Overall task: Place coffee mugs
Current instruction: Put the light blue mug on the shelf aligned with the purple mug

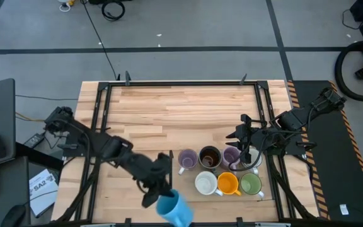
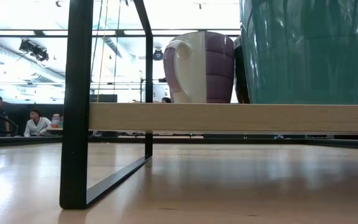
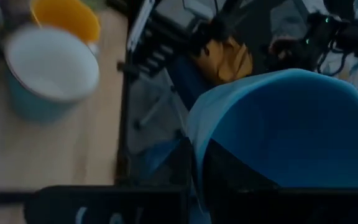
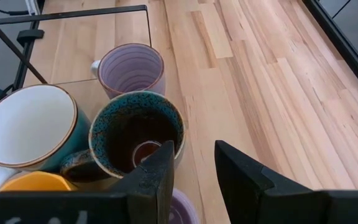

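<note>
At the table's near edge, the bright blue mug is clenched by the left gripper for carrying to the grouped mugs, where an open spot must be chosen, while the right gripper hangs unclenched there.

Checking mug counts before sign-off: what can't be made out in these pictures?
- Low view: the teal mug, cut off by the top and right edges, blocks whatever stands behind it.
- Left wrist view: the blue mug, held by the left gripper, is sharp but its handle is unseen.
- High view: the right gripper covers whatever sits beneath it.
</note>
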